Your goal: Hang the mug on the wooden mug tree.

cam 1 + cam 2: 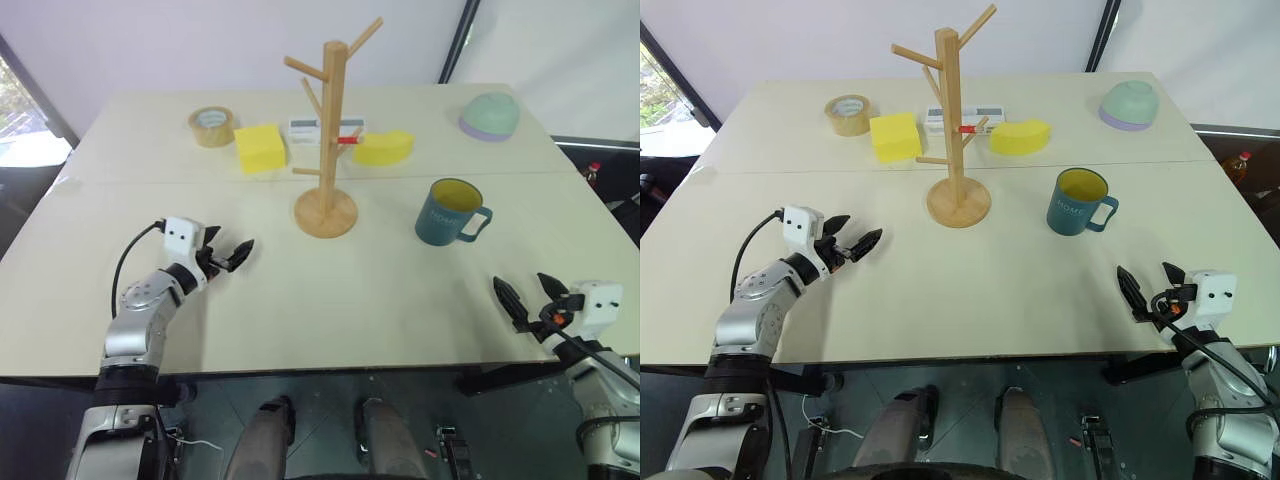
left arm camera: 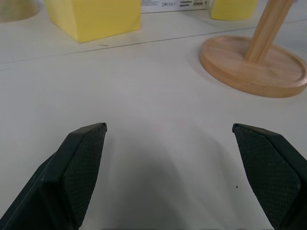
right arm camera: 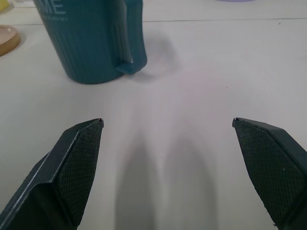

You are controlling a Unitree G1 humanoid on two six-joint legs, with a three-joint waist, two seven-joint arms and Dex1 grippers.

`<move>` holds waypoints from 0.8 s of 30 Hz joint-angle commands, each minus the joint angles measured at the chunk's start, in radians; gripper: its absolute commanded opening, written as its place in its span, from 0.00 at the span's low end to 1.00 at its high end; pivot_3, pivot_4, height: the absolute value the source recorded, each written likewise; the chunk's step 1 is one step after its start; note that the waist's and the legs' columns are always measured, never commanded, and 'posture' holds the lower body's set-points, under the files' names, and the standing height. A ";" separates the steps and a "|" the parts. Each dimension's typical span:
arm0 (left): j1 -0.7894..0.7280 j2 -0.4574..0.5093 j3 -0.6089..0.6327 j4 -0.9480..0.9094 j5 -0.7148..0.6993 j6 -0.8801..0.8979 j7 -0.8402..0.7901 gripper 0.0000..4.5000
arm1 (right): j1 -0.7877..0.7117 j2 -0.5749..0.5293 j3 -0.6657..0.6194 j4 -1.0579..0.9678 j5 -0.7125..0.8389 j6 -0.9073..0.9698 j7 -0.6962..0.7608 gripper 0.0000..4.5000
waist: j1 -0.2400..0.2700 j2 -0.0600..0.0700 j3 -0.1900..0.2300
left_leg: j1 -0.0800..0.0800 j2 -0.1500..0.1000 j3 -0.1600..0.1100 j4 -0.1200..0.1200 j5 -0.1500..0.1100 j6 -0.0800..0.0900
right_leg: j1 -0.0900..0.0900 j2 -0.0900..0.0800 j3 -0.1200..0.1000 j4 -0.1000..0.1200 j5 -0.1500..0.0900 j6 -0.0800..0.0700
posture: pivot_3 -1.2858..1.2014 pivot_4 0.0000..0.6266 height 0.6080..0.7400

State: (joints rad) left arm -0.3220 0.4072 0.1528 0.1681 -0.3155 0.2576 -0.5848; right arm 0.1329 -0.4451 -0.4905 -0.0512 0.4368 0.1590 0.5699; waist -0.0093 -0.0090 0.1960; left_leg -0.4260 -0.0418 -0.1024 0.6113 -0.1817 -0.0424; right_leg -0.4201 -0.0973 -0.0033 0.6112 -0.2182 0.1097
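Observation:
The teal mug (image 1: 449,213) with a yellow inside stands upright on the table, right of centre, its handle turned to the right. To its left rises the wooden mug tree (image 1: 326,140) on a round base, its pegs bare. My right gripper (image 1: 524,295) hovers open near the front right edge, a good hand's length short of the mug (image 3: 91,38), with nothing between its fingers. On the left side my left gripper (image 1: 231,251) is open and empty, pointing toward the tree's base (image 2: 254,64).
Behind the tree lie two yellow sponges (image 1: 260,147) (image 1: 384,148), a small white box (image 1: 322,130) and a roll of tape (image 1: 211,126). A pale green-and-lilac bowl (image 1: 489,116) sits upside down at the back right. A seam (image 1: 150,182) crosses the tabletop.

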 commanded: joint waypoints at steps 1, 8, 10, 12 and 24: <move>0.005 0.003 0.012 -0.051 -0.006 0.002 0.012 1.00 | -0.009 -0.012 -0.008 -0.012 -0.002 -0.023 -0.011 1.00 | -0.001 0.000 0.000 | 0.000 0.000 0.000 0.000 0.000 0.000 | 0.000 0.000 0.000 0.000 0.000 0.000 | 0.52 0.24 1.00; 0.024 -0.008 -0.013 -0.106 -0.038 0.044 -0.021 1.00 | -0.008 -0.009 -0.009 -0.031 -0.028 0.020 -0.088 1.00 | -0.001 0.000 0.000 | 0.000 0.000 0.000 0.000 0.000 0.000 | 0.000 0.000 0.000 0.000 0.000 0.000 | 0.52 0.24 1.00; 0.026 -0.020 -0.036 -0.142 -0.050 0.044 -0.045 1.00 | -0.001 -0.001 -0.004 -0.052 -0.022 0.032 -0.101 1.00 | 0.000 0.000 0.000 | 0.000 0.000 0.000 0.000 0.000 0.000 | 0.000 0.000 0.000 0.000 0.000 0.000 | 0.52 0.24 1.00; 0.031 -0.028 -0.077 -0.191 -0.059 0.047 -0.086 1.00 | 0.004 0.005 0.003 -0.078 -0.027 0.037 -0.120 1.00 | 0.002 0.000 0.000 | 0.000 0.000 0.000 0.000 0.000 0.000 | 0.000 0.000 0.000 0.000 0.000 0.000 | 0.52 0.24 1.00; -0.011 -0.059 -0.360 -0.372 -0.067 0.058 -0.291 1.00 | -0.139 0.090 0.129 -0.127 -0.196 0.045 -0.368 1.00 | -0.003 0.001 0.000 | 0.000 0.002 0.004 0.000 -0.001 -0.002 | -0.001 0.000 0.001 -0.001 0.001 -0.001 | 0.52 0.24 1.00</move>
State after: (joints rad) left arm -0.3182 0.3477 -0.2072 -0.1654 -0.3749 0.3242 -0.8676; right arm 0.0031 -0.3599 -0.3622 -0.1693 0.2609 0.2100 0.2241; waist -0.0120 -0.0079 0.1955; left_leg -0.4263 -0.0402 -0.0980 0.6115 -0.1820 -0.0429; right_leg -0.4213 -0.0973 -0.0019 0.6105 -0.2177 0.1086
